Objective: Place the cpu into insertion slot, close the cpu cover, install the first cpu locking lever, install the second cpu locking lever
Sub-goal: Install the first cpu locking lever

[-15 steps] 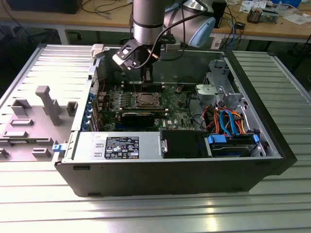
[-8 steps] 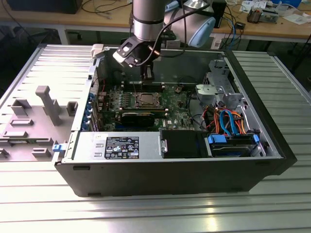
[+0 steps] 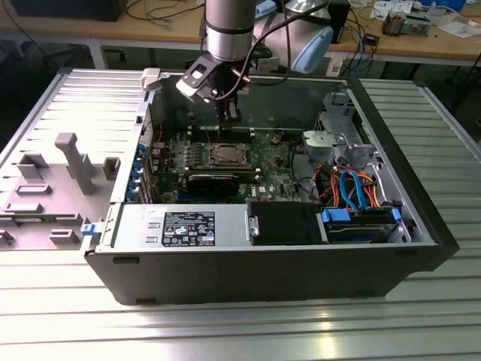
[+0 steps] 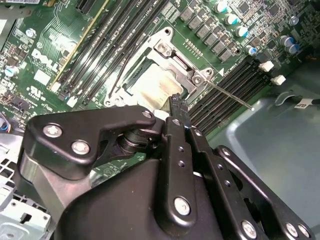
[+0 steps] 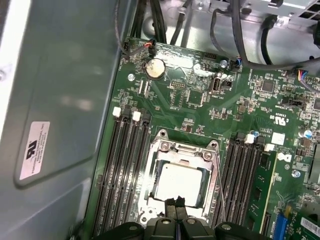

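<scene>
First wrist view, nearest thing first: the hand [image 5: 176, 201] is clenched, its two tips pressed together with nothing between them, poised at the edge of the cover [image 5: 186, 151]. Just beyond the tips the cpu [image 5: 177, 182] lies flat in the slot [image 4: 134, 76], its grey top showing through the cover's window, so seating looks done and the cover looks down.

In the second wrist view a thin silver lever [image 4: 227, 95] angles out from the cover's corner over the memory slots [image 4: 235, 85]; it seems not hooked yet. A darker lever [image 4: 122, 65] curves along the opposite side. Whether that one is latched I cannot tell.

My reading is that the work stands at the first lever. To do it well, the shut tips should bear on the wire or the cover frame, never on the chip's top. Push straight down, then sideways under the hook, and keep clear of the white latches [image 4: 266, 65].

In the exterior view the cpu sits mid-board [image 3: 278, 162] with the hand at twelve o'clock of it and cables [image 3: 353, 188] at four o'clock. A grey tray [image 3: 45, 195] lies at nine o'clock, outside the case [image 3: 421, 226] — all on the ribbed bench [image 3: 225, 331].
</scene>
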